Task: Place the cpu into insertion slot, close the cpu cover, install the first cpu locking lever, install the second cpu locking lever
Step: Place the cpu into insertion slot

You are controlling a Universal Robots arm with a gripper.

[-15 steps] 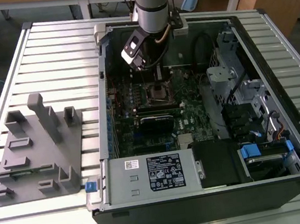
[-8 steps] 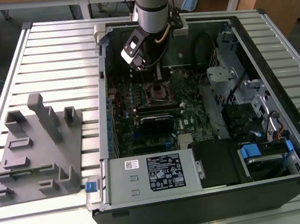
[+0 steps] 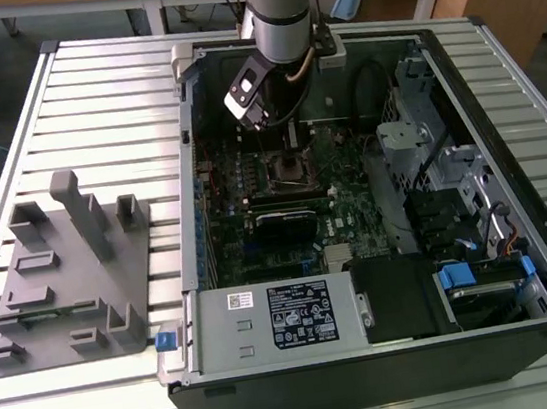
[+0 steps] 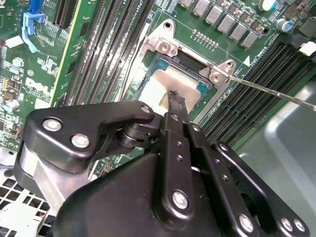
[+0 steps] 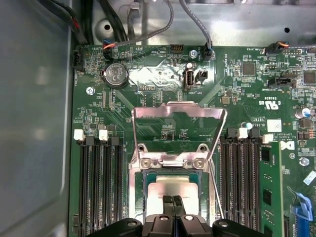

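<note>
So the arm (image 3: 279, 12) is reaching down into the open PC case (image 3: 219, 323) on the slatted table (image 3: 109, 105). The pincer (image 5: 173, 198) hangs straight over the slot (image 3: 289, 169).

In both wrist views the two fingers (image 4: 175, 98) are pressed together with nothing between them. Their tips are right at the top face of the cpu (image 5: 170, 183). Can't really tell if they're touching it or just a hair above.

The cpu is already lying flat in the slot, directly under the pincer tips, pale metal side up. The cover (image 5: 177, 109) isn't down. It stands swung open just beyond the pincer, and you can see the green board through its cut-out.

In the second wrist view a thin lever rod (image 4: 271, 91) sticks out from the slot's corner, off to one side of the pincer and raised clear of the board. Rows of black memory slots (image 5: 101, 187) run along both sides of the pincer.

A grey parts holder (image 3: 61, 273) sits on the table well away from the pincer, outside the case, at the exterior view's left.
</note>
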